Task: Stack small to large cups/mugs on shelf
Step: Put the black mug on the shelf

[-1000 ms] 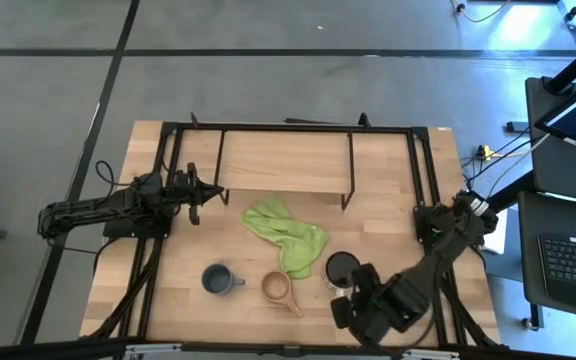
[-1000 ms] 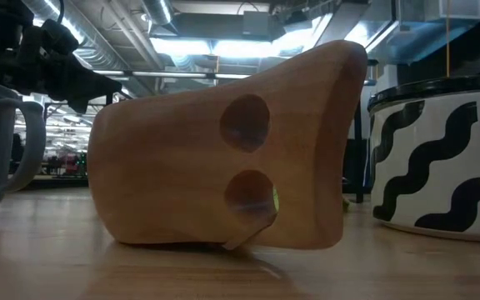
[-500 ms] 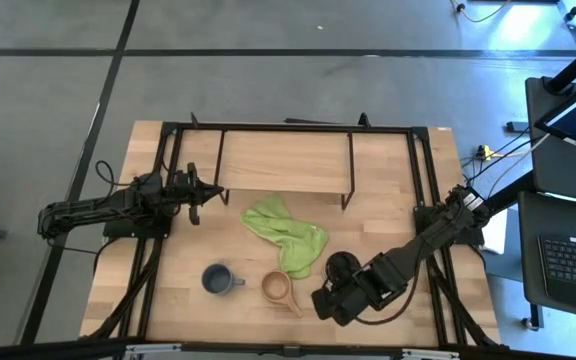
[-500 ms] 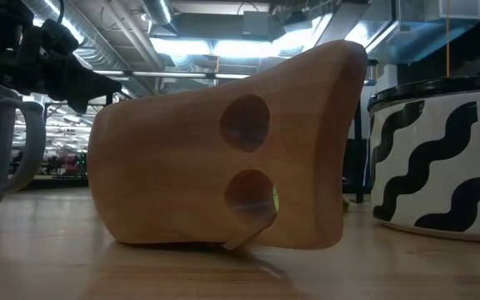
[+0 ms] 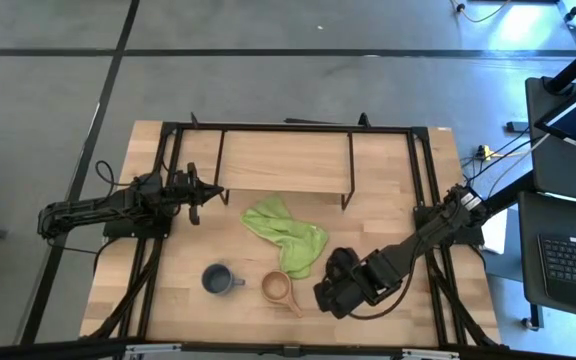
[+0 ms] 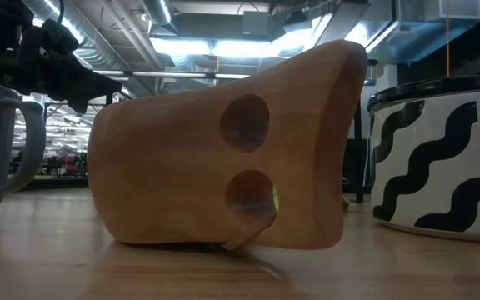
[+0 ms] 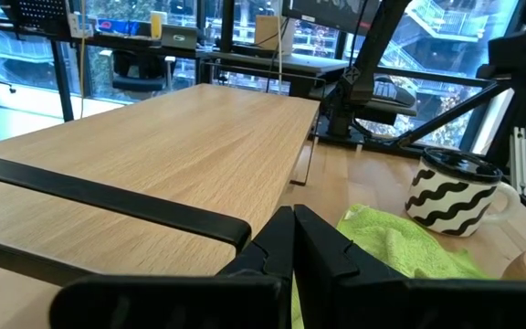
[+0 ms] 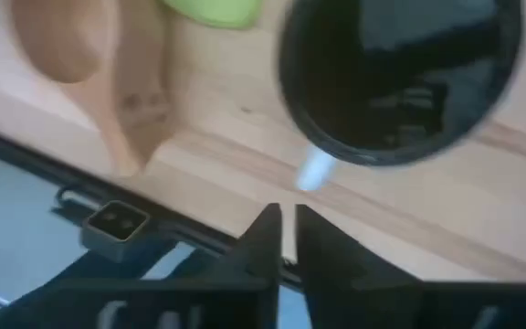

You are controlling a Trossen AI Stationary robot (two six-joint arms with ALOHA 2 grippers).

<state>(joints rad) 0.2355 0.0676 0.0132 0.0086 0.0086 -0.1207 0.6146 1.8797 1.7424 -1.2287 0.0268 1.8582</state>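
The small tan wooden cup (image 5: 277, 288) stands near the table's near edge, with the grey-blue mug (image 5: 218, 279) to its left. The large mug (image 5: 342, 264), white with black waves (image 7: 453, 195) and dark inside (image 8: 400, 78), stands to its right. The shelf (image 5: 283, 160) stands at the far side. My right gripper (image 5: 330, 292) hovers slightly open at the large mug's near side, its fingertips (image 8: 286, 224) just short of the mug's handle (image 8: 316, 171). My left gripper (image 5: 200, 196) is shut (image 7: 292, 239) and waits by the shelf's left end.
A crumpled green cloth (image 5: 286, 236) lies between the shelf and the cups. The wooden cup's handle (image 6: 223, 150) points toward the near edge, close to my right gripper. Black frame rails (image 5: 423, 180) run along the table's sides.
My right gripper has gone from the near right corner toward the table's left and a little toward the far edge. It has ended at the large mug's near side. The cups and my left arm have kept still.
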